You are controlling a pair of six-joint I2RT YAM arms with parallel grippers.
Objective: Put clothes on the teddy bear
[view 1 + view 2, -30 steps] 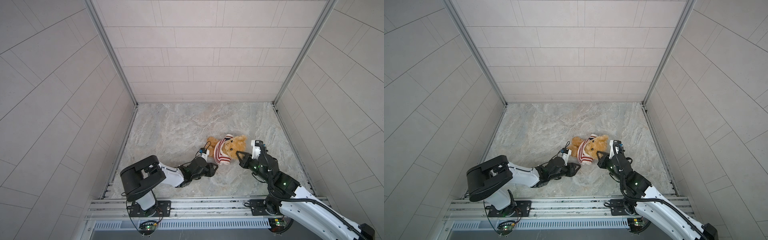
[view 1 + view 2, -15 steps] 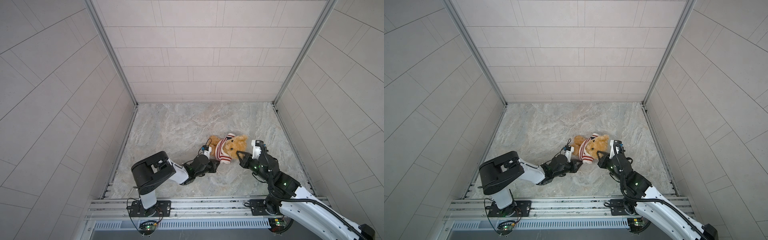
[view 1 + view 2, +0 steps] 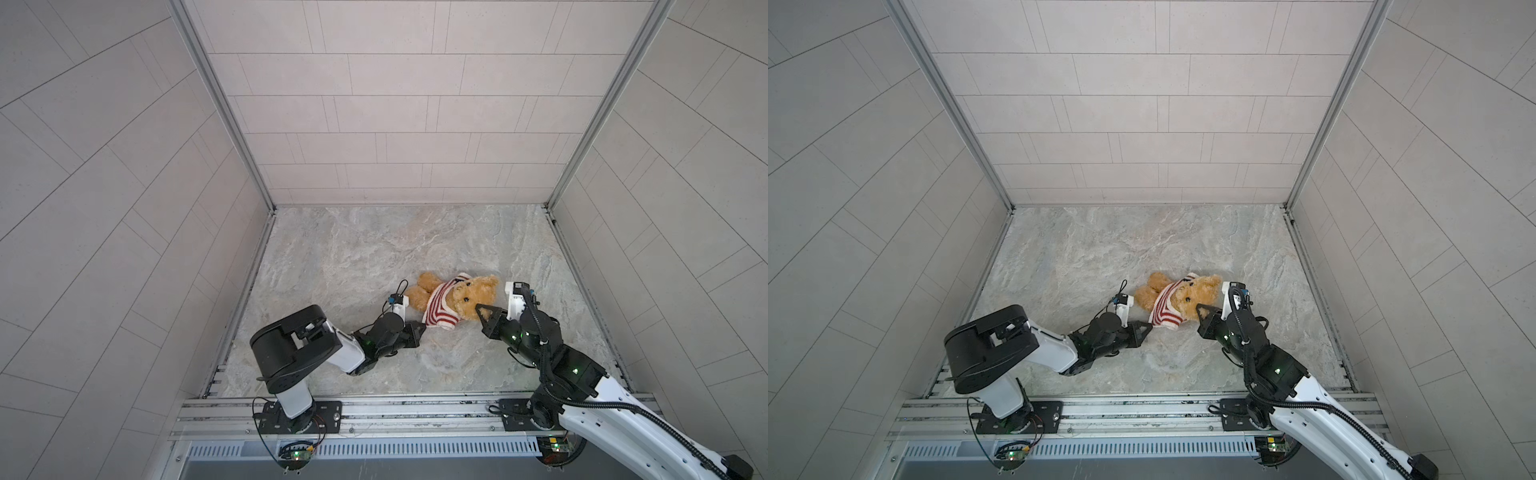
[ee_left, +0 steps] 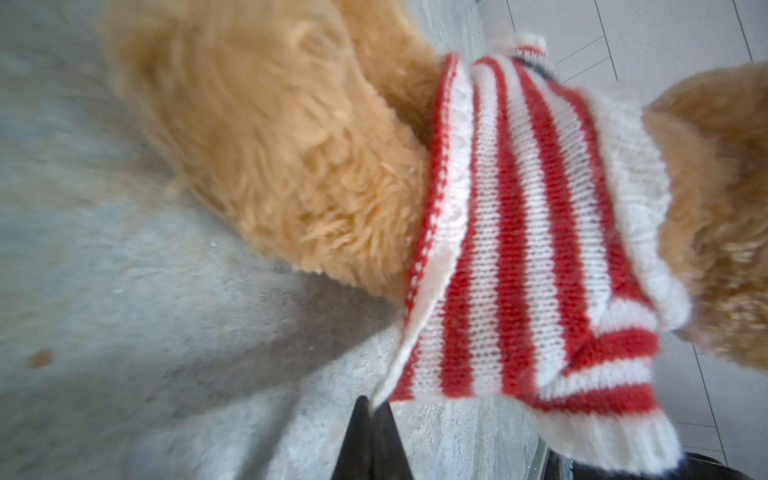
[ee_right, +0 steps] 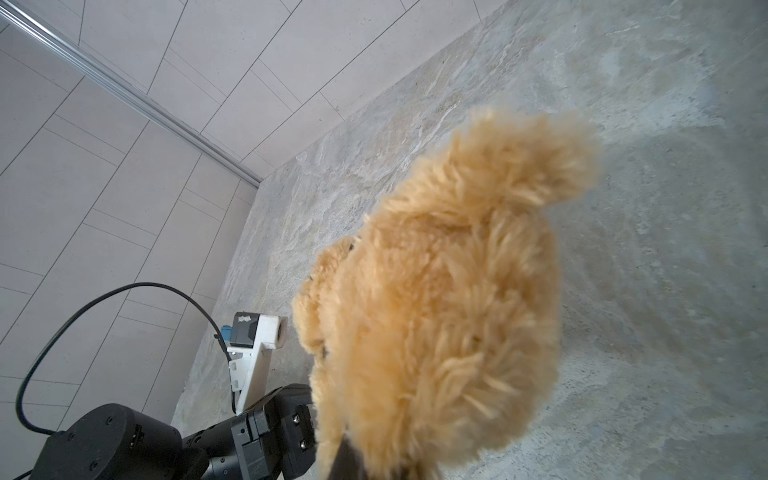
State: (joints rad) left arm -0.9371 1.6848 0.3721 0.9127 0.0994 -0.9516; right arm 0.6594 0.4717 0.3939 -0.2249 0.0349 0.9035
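The left gripper (image 3: 419,329), spread a second ago, is now pinched closed on the hem of the knitted red-and-white sweater (image 3: 440,306). The fluffy golden bear (image 3: 476,293) is laid on the marbled table (image 3: 374,249), its head fur clamped by the right gripper (image 3: 478,310).

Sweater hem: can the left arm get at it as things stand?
Probably yes. The left gripper sits at a hem corner of the sweater and looks shut on it. The legs of the teddy bear lie beside it, not in between. The right gripper holds its head.
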